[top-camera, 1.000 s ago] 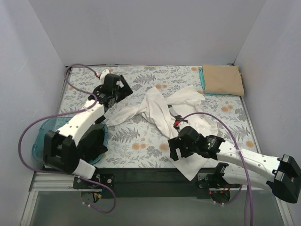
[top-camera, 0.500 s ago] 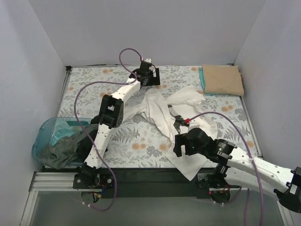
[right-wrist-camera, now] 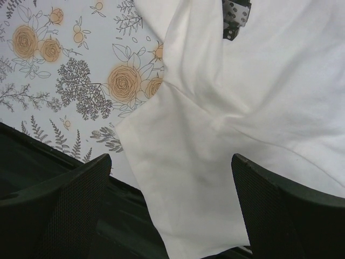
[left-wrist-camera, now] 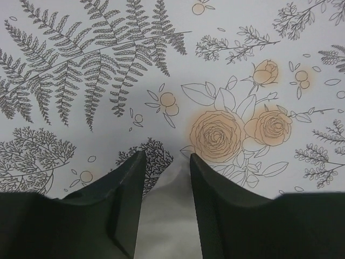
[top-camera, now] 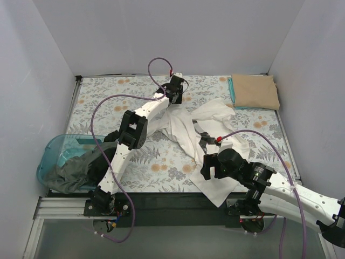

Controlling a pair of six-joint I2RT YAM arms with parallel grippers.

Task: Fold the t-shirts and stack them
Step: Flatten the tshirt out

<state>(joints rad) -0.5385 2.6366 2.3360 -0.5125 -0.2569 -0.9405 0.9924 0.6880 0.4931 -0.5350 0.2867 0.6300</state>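
Note:
A large cream-white t-shirt (top-camera: 183,127) lies crumpled across the middle of the table, its black print (top-camera: 200,135) partly showing. My left gripper (top-camera: 175,93) reaches to the shirt's far edge. In the left wrist view its jaws (left-wrist-camera: 167,159) stand narrowed around a tip of the white cloth (left-wrist-camera: 164,216); whether they pinch it I cannot tell. My right gripper (top-camera: 207,171) hovers wide open over the shirt's near corner (right-wrist-camera: 215,135), nothing held between its fingers (right-wrist-camera: 171,162). A folded tan t-shirt (top-camera: 254,90) rests on a teal one (top-camera: 232,91) at the back right.
A translucent teal basket (top-camera: 51,156) sits at the front left with dark grey t-shirts (top-camera: 75,170) spilling from it. The floral covering (top-camera: 108,91) spans the table. The shirt's near corner hangs over the black front edge (right-wrist-camera: 81,216). Walls enclose three sides.
My left arm swung from near the basket out to the white shirt's far edge, and its jaws narrowed around the cloth. The right gripper shifted slightly right, still open.

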